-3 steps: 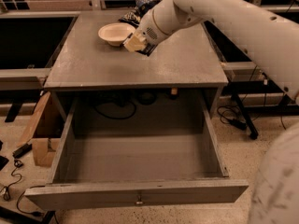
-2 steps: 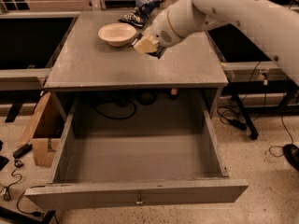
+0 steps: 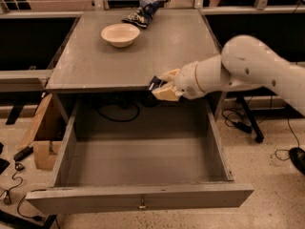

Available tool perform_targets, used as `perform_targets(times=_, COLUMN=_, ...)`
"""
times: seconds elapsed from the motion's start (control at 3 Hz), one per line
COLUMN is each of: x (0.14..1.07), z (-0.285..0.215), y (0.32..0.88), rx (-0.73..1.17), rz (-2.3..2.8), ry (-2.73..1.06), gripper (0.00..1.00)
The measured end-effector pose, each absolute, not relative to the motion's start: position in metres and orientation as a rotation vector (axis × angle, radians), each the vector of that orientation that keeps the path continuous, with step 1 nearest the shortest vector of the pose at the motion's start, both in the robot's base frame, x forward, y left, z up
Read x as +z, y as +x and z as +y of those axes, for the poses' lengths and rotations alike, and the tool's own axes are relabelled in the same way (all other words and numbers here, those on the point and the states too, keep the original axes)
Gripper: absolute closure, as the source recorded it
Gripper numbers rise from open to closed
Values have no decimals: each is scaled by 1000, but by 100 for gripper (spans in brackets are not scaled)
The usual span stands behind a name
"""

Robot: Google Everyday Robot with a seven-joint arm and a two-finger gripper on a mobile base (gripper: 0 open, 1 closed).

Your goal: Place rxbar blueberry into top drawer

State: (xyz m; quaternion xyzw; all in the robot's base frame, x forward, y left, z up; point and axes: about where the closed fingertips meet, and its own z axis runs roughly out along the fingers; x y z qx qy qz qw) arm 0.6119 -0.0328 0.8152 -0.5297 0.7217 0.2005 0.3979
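The top drawer (image 3: 143,197) is pulled fully open, wide and shallow, with a small metal knob on its front panel. My gripper (image 3: 162,86) is at the table's front edge, just above the drawer's back part, and is shut on the rxbar blueberry (image 3: 154,83). Only a small dark navy end of the bar shows between the cream fingers (image 3: 167,93). The white arm reaches in from the right.
A cream bowl (image 3: 120,34) and a blue-and-white patterned snack bag (image 3: 143,11) sit at the back of the grey tabletop (image 3: 90,66). A cardboard box (image 3: 43,135) and cables lie on the floor at the left. Black cables hang behind the drawer.
My gripper has moved from near the bowl at the back of the table forward to the table's front edge, carrying the bar over the open drawer.
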Motion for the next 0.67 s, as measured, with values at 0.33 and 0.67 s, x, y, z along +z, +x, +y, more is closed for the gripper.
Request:
perform_targets(times=0.33, x=813, z=-36, y=603, rx=521, rz=1824, ry=-1346, gripper=100)
perform_targets(times=0.67, x=813, z=-36, y=603, rx=521, rz=1824, ry=-1346, gripper=100)
